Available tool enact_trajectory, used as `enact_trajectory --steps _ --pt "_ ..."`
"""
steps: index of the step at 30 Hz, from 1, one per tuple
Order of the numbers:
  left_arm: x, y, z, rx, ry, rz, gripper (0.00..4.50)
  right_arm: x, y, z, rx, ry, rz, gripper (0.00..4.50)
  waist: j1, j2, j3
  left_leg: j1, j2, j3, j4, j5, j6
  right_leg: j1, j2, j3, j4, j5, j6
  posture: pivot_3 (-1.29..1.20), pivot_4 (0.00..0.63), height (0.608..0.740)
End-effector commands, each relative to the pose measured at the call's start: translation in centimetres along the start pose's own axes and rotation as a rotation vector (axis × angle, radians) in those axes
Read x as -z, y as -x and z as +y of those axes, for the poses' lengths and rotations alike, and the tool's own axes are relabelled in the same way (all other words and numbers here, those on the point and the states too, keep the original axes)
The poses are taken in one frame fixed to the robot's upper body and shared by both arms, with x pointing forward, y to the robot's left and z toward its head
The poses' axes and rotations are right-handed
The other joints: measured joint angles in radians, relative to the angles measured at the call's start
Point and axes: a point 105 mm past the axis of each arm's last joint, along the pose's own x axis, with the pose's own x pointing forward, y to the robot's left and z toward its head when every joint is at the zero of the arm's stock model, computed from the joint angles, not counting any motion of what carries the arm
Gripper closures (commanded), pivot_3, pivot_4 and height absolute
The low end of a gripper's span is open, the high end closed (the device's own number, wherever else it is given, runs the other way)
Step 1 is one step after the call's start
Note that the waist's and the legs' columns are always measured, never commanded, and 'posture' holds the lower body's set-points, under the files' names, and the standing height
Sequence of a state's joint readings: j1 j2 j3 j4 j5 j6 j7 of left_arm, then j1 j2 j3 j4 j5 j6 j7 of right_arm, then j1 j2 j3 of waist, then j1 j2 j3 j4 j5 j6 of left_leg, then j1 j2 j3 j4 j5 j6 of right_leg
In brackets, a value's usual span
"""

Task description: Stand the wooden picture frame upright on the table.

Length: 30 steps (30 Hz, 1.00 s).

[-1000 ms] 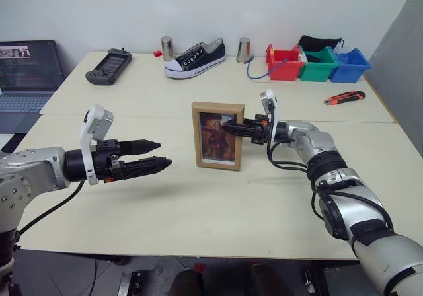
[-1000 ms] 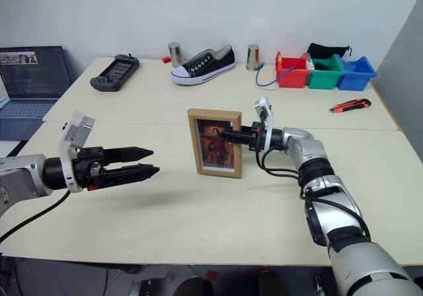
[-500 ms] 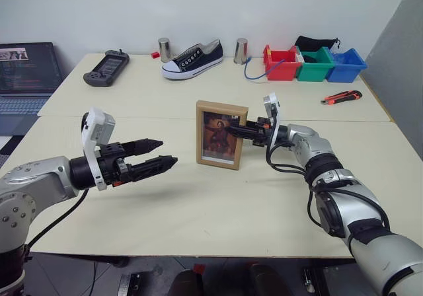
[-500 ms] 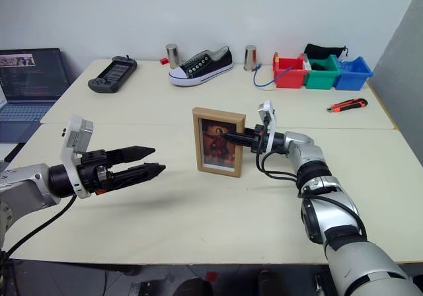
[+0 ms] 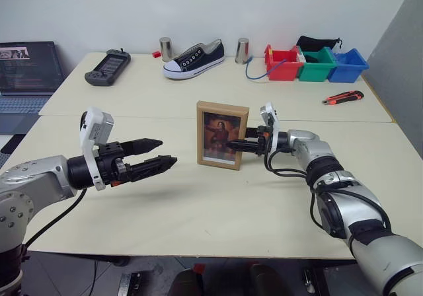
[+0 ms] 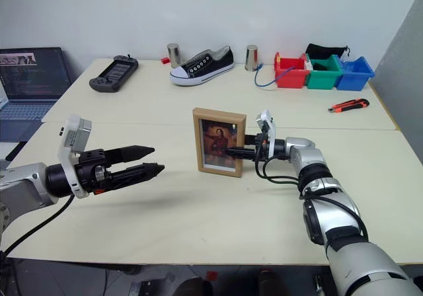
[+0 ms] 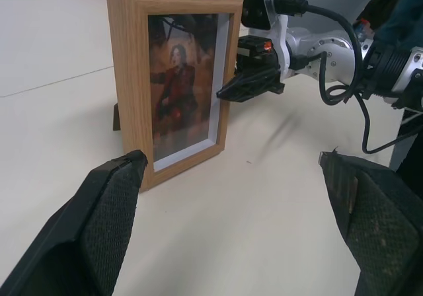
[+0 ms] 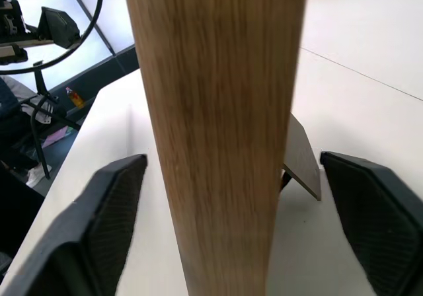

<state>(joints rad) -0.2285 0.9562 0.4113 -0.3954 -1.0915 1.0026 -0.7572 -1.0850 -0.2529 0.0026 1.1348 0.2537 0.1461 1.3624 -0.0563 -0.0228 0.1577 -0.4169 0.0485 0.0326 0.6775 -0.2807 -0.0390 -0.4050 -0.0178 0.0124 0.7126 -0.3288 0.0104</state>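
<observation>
Left eye view is giving you the wooden picture frame (image 5: 223, 135) standing upright on the table (image 5: 218, 203), just on the near side of the seam between the two sections, its portrait facing you. Your right gripper (image 5: 232, 145) is reaching in level from the frame's right side, its black fingers straddling the frame's right edge at about mid-height. Your left gripper (image 5: 167, 152) is hovering well apart from the frame on its left, fingers spread wide and gripping nothing. Along the far edge you are looking at a black sneaker (image 5: 193, 58), two metal cups (image 5: 166, 48), a game controller (image 5: 107, 67), red, green and blue bins (image 5: 315, 65), and an orange utility knife (image 5: 344, 98); a laptop (image 5: 26, 68) is sitting at far left.

Right eye view is showing you the same layout, with the frame's foot resting flat on the tabletop.

Left wrist view is looking between two widely parted fingers (image 7: 109, 203) at the frame's front, with the right gripper's tips at the frame's right edge.

Right wrist view is facing the frame's wooden side edge head on. Its pads (image 8: 115, 210) are standing wide on either side, each clear of the wood, and the dark fold-out stand (image 8: 301, 157) is propped on the table behind the frame.
</observation>
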Motion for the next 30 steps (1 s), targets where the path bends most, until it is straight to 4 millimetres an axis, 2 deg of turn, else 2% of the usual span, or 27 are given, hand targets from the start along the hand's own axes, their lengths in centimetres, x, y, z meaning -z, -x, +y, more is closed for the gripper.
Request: enact_trajectory --steps 1,4,11,17,23,26,30 --pt "-0.6 0.1 -0.1 0.009 -0.03 -0.003 0.0 -0.8 1.4 -0.1 -0.001 0.031 0.008 0.04 0.001 0.0 0.0 0.0 0.0 0.0 0.0 0.0 0.0 0.0 0.0 0.0 0.0 0.0 0.0 0.0 0.15 0.74" --pt "-0.5 0.2 0.2 0.005 -0.028 0.002 0.0 -0.7 2.9 -0.4 0.013 0.037 0.037 0.04 0.001 0.0 0.0 0.0 0.0 0.0 0.0 0.0 0.0 0.0 0.0 0.0 0.0 0.0 0.0 0.0 0.15 0.74" --pt "-0.8 0.7 1.3 -0.035 -0.053 0.014 0.0 -1.3 8.7 -0.9 0.103 0.097 0.142 0.04 0.006 0.0 0.0 0.0 0.0 0.0 0.0 0.0 0.0 0.0 0.0 0.0 -0.001 0.0 0.0 0.0 0.15 0.74" --pt "-0.1 0.9 3.1 -0.155 -0.081 0.019 0.0 -2.3 11.3 0.0 0.184 0.161 0.152 0.04 0.007 0.0 0.0 0.0 0.0 0.0 -0.001 0.0 0.0 0.0 0.0 0.001 -0.001 0.0 0.0 0.0 0.15 0.74" --pt "0.9 0.4 4.5 -0.373 -0.096 -0.056 0.0 -1.8 12.5 0.6 0.514 0.285 0.111 0.04 0.019 0.0 0.0 -0.001 0.0 0.001 0.0 0.0 0.0 0.0 0.0 0.001 -0.001 0.0 0.0 0.0 0.15 0.74" --pt "2.1 0.2 5.0 -0.476 -0.13 -0.05 0.0 -1.2 12.8 1.7 0.664 0.303 0.084 0.04 0.027 0.0 0.0 -0.002 0.0 0.0 0.0 0.0 0.0 0.0 0.0 0.001 0.0 0.0 0.0 0.0 0.15 0.74" --pt "3.8 -0.8 5.6 -0.59 -0.14 -0.055 0.0 0.1 13.4 2.1 0.932 0.281 0.023 0.04 0.031 0.0 0.0 -0.001 0.0 0.0 0.0 0.0 0.0 0.0 0.0 0.002 -0.001 0.0 0.0 0.0 0.15 0.74"
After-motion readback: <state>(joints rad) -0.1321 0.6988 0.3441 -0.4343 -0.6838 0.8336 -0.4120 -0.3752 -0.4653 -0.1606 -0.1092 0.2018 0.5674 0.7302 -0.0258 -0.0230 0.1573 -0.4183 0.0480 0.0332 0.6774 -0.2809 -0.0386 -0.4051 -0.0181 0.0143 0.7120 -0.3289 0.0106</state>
